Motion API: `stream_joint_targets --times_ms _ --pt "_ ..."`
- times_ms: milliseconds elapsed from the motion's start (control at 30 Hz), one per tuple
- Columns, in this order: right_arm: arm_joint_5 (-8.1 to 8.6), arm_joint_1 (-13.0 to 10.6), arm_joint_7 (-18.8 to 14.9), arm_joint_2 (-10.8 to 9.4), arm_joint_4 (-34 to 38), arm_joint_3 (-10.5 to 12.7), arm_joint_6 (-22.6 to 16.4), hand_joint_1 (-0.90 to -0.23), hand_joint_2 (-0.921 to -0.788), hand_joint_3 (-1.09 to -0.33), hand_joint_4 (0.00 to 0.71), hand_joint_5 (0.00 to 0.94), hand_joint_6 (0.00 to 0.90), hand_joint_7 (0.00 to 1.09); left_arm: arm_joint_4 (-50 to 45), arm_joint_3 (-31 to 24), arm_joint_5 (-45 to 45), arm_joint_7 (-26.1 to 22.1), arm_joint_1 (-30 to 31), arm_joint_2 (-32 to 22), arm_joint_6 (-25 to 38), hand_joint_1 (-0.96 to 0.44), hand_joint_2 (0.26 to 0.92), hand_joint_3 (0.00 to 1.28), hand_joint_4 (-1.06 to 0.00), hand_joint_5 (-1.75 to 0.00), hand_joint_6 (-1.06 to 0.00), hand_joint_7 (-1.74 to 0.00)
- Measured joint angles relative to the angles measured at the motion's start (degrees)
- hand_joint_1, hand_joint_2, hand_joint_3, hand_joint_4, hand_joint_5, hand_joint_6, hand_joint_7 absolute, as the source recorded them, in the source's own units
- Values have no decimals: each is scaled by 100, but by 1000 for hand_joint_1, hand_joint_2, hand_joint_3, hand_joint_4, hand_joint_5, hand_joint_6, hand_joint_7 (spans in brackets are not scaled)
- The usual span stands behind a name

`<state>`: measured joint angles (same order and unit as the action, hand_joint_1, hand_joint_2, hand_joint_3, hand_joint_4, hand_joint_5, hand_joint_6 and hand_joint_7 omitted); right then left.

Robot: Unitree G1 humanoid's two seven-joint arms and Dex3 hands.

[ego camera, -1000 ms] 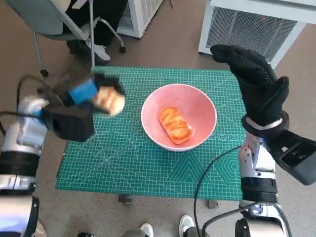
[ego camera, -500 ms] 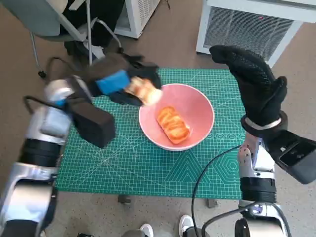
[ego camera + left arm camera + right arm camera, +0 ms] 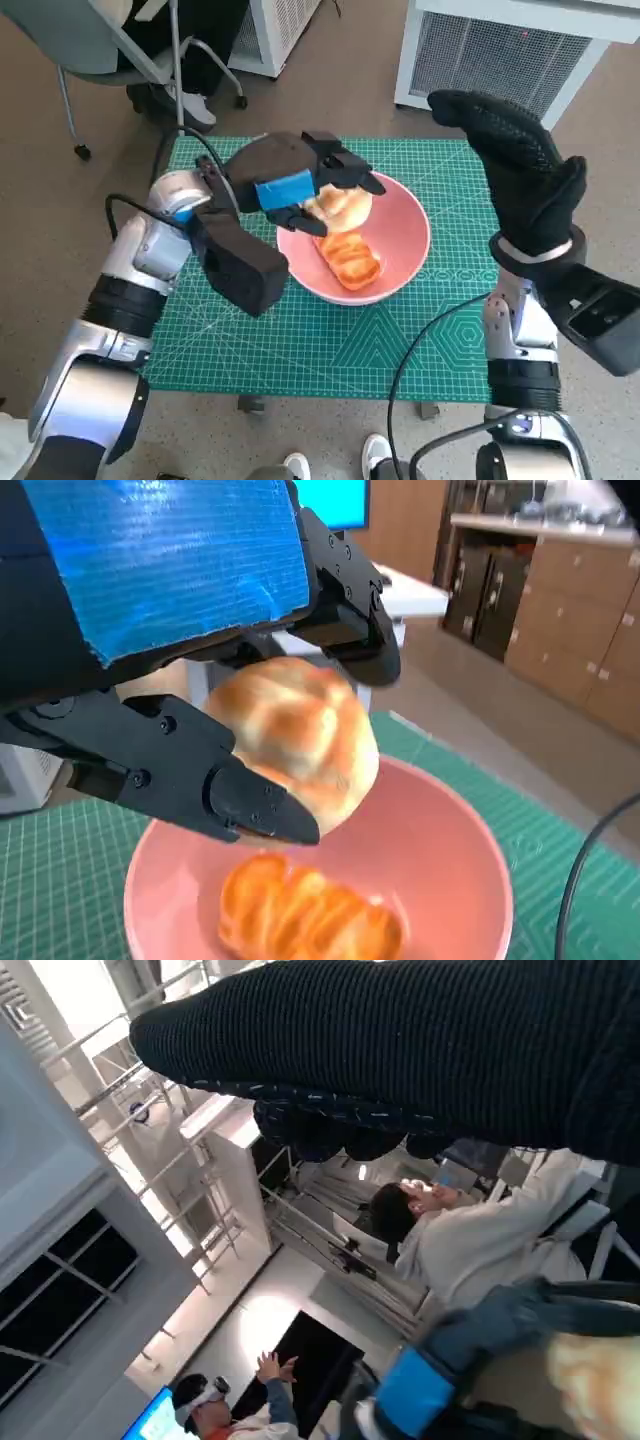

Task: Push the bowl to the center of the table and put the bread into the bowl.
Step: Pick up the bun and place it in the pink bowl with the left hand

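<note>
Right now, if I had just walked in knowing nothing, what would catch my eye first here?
Probably the left hand, black with blue tape, holding a round bread roll over the pink bowl on the green mat. Another orange-glazed bread already lies inside the bowl. To the right, the gloved right hand hangs raised above the mat's edge, holding nothing.

One pink bowl stands on the one green cutting mat. Two breads: a pale round roll held above the bowl's rim nearest the left hand, and a glazed orange loaf lying inside the bowl. Two robot hands: that taped one at the bowl, and the gloved right hand raised beside the bowl's other side. In the right wrist view, two people: one seated in white, one with a headset.
</note>
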<state>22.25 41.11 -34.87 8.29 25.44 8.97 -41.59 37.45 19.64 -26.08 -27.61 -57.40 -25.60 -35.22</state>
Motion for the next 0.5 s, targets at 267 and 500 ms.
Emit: stream_joint_targets --times_ms 267,500 --pt "-3 -107 59 3 -191 -14 96 -588 -921 -823 -1 476 -1 740 40 21 -67 -17 -27 5 82 -353 887 7 -159 0 -334 -38" --pt "-19 -141 131 5 -245 -18 153 -588 -921 -825 -1 474 -1 739 58 -13 -43 84 -32 7 -49 -464 918 95 -125 0 -303 -17"
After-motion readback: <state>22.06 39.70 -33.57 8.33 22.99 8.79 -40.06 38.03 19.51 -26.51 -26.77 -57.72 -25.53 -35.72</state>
